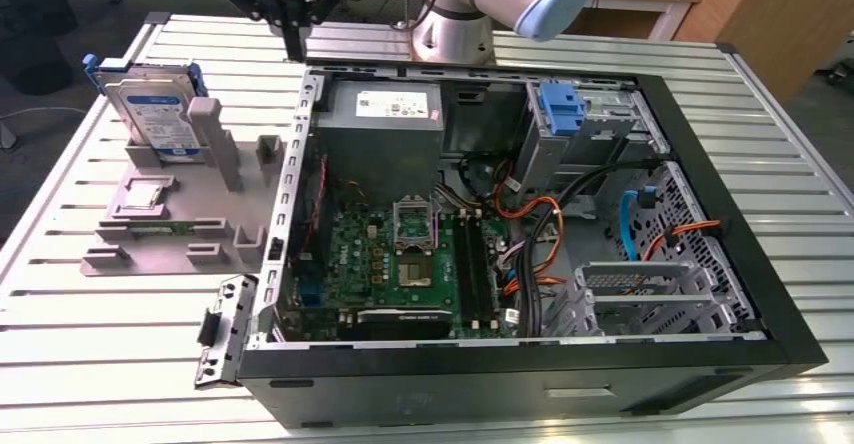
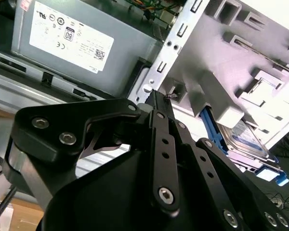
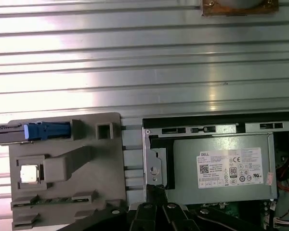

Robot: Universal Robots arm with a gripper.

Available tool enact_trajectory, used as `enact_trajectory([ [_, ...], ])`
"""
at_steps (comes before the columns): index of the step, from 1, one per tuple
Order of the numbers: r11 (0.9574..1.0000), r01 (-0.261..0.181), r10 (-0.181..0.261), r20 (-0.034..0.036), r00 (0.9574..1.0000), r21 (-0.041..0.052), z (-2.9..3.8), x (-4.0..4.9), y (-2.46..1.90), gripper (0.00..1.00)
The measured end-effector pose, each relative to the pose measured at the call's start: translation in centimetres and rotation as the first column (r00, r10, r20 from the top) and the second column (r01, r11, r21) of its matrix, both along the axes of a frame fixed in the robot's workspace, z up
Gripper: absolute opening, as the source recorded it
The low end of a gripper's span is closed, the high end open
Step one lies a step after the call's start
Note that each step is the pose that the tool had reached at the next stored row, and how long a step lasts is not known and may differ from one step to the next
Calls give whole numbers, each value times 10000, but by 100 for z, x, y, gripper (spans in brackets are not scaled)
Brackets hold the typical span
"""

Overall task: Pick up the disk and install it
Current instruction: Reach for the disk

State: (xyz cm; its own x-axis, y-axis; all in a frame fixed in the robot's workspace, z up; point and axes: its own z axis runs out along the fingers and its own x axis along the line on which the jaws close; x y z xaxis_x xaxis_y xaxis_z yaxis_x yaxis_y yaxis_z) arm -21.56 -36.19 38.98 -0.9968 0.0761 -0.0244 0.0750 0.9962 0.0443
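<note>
Hovering over the case's (image 1: 521, 364) far-left corner with gripper (image 1: 291, 44) fingers pinched together, empty. Approach step, probably: disk (image 1: 154, 109) upright in the holder (image 1: 104, 261), left of the case, untouched. Calls for opening wide and lining up over its top edge.

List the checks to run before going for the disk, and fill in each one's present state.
1. Disk ready for pickup: ok. The disk stands on edge in the grey fixture, on the exterior view's left of the computer case.
2. Gripper empty: ok. The gripper holds nothing.
3. Jaws open for a grasp: not ok. They are shut.
4. Gripper lined up with the disk: not ok. It hangs by the case's corner near the power supply, on the exterior view's right of the disk.
5. Bay free: cannot tell. A blue bracket sits in the drive cage.
</note>
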Motion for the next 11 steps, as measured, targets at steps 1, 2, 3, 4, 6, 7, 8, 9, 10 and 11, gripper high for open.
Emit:
enact_trajectory([
  [1,10000,1,-1,1,10000,1,-2,-27,9,11],
  [2,10000,2,-2,1,10000,0,-2,-55,19,11],
  [3,10000,2,-2,0,10000,0,-3,-82,28,11],
  [4,10000,2,-2,0,10000,0,-4,-107,37,11],
  [6,10000,0,0,1,10000,0,-7,-157,56,11],
  [7,10000,2,-2,1,10000,1,-9,-183,66,11],
  [8,10000,3,-3,1,10000,1,-10,-207,76,11],
  [9,10000,2,-2,1,10000,1,-11,-230,84,11],
  [10,10000,1,-1,1,10000,1,-13,-252,94,11],
  [11,10000,0,0,1,10000,0,-14,-273,103,11],
])
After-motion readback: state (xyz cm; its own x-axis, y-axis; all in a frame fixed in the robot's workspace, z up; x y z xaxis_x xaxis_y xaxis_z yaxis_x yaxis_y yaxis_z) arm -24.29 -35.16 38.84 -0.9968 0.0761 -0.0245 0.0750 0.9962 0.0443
